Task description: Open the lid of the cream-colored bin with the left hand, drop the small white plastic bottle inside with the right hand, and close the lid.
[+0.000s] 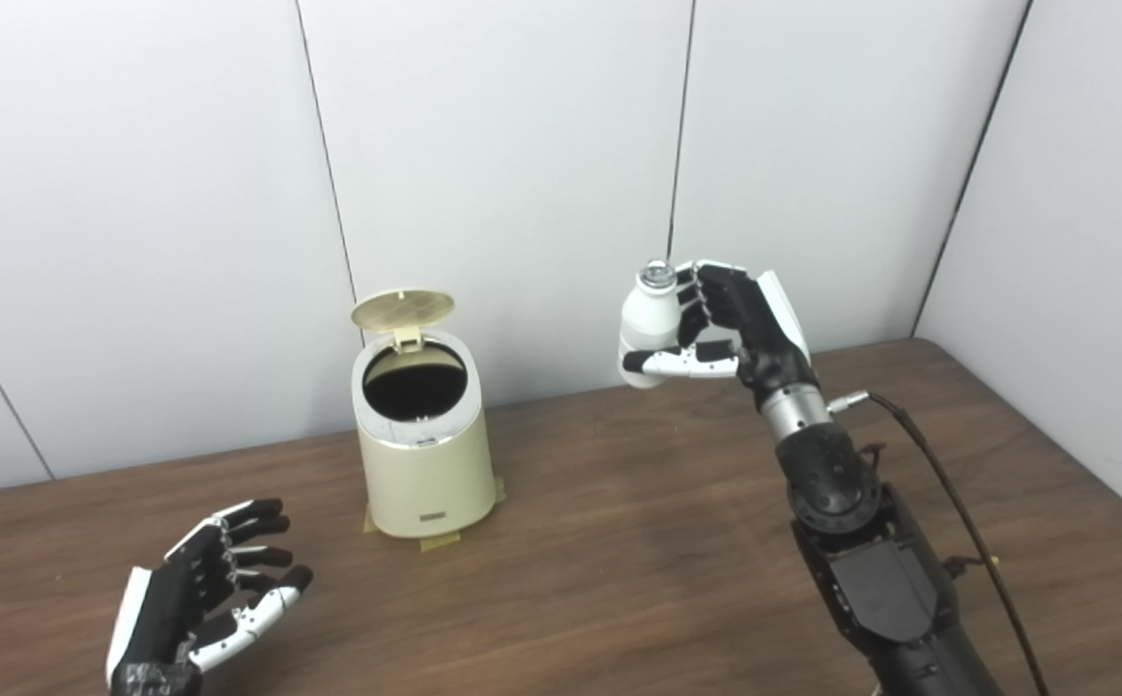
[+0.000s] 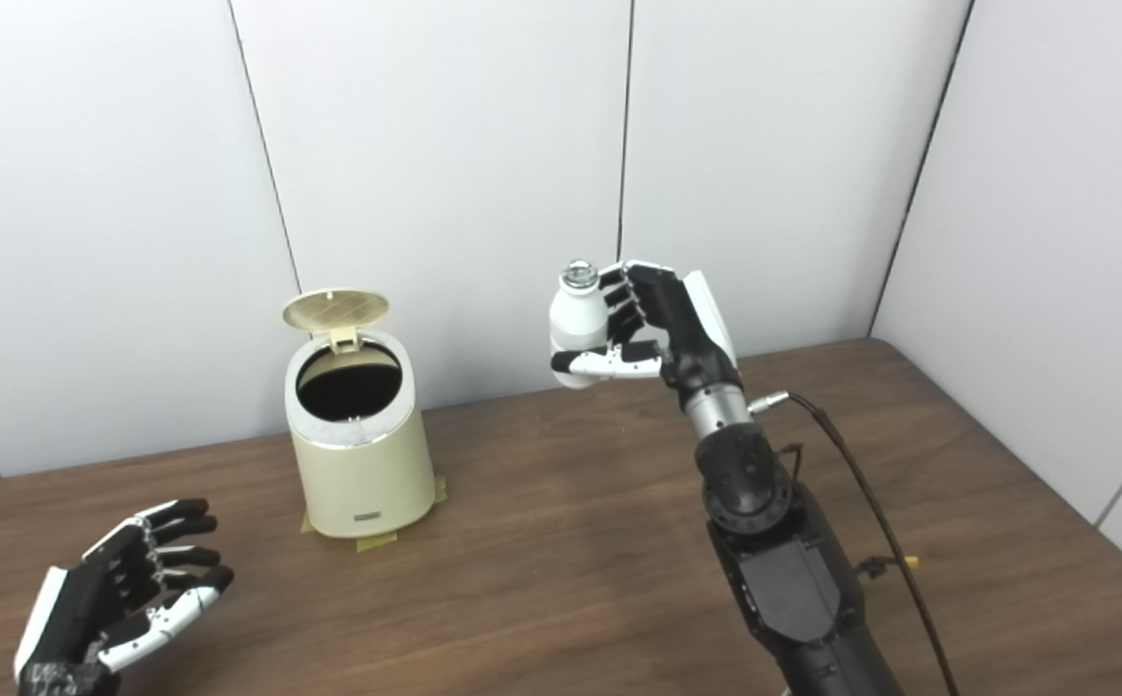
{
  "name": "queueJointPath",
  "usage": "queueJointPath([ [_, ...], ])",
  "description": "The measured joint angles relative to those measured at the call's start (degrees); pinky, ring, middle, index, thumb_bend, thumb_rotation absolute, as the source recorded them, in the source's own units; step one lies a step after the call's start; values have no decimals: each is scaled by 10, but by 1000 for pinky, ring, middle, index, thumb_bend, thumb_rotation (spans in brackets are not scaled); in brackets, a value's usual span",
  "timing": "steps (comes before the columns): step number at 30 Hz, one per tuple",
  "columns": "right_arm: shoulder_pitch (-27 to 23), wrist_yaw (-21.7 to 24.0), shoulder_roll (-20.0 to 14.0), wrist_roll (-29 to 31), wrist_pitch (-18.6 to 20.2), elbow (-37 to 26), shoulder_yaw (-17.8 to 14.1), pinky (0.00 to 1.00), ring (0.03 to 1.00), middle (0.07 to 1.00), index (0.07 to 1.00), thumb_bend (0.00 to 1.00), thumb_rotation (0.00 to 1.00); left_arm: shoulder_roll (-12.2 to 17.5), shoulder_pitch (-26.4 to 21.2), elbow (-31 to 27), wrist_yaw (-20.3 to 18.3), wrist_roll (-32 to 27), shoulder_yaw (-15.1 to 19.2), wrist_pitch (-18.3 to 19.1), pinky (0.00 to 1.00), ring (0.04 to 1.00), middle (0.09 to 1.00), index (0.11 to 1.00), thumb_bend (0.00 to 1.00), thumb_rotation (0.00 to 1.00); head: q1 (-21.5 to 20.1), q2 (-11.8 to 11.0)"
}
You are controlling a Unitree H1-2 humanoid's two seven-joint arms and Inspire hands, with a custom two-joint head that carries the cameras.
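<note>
bin (image 1: 422, 454) lid (image 1: 403, 309) up — right hand (image 1: 730, 324) gripping bottle (image 1: 646, 319)

The bin (image 1: 422, 445) stands on the worktop (image 1: 618, 541) near the back wall, its lid (image 1: 403, 309) raised behind the opening. The bottle (image 1: 647, 324) is right of it, above the worktop; the left robot hand (image 1: 203, 599) lies front-left.

Cream bin (image 1: 423, 454) with a grid-patterned lid (image 1: 402, 309) at centre left, white bottle (image 1: 647, 324) with a silver cap in a black-and-white hand (image 1: 730, 324) at centre, dark wood-grain table (image 1: 618, 541) below, pale grey wall panels (image 1: 503, 145) above.
</note>
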Motion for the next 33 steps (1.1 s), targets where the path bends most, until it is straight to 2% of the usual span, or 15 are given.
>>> queueJointPath([
  [6, -26, 20, 19, 1, -5, 20, 15, 362, 423, 473, 512, 519, 0, -9, 0, -1, 14, 11, -6, 1, 594, 648, 707, 734, 622, 0, 31, -5],
  [12, -28, 33, 47, -3, -5, 24, 35, 336, 407, 476, 523, 518, 0, -20, 0, -1, 20, 25, -14, 0, 571, 633, 701, 734, 634, 26, 79, -13],
  [20, -48, 46, 85, 2, -6, 35, 42, 324, 393, 471, 535, 515, 0, -36, 0, 1, 31, 26, -20, -14, 566, 639, 697, 721, 662, 35, 119, -18],
  [33, -69, 43, 121, -10, -1, 56, 52, 340, 404, 468, 528, 516, 0, -51, 0, 3, 34, 26, -26, -15, 593, 659, 705, 731, 657, 16, 141, -20],
])
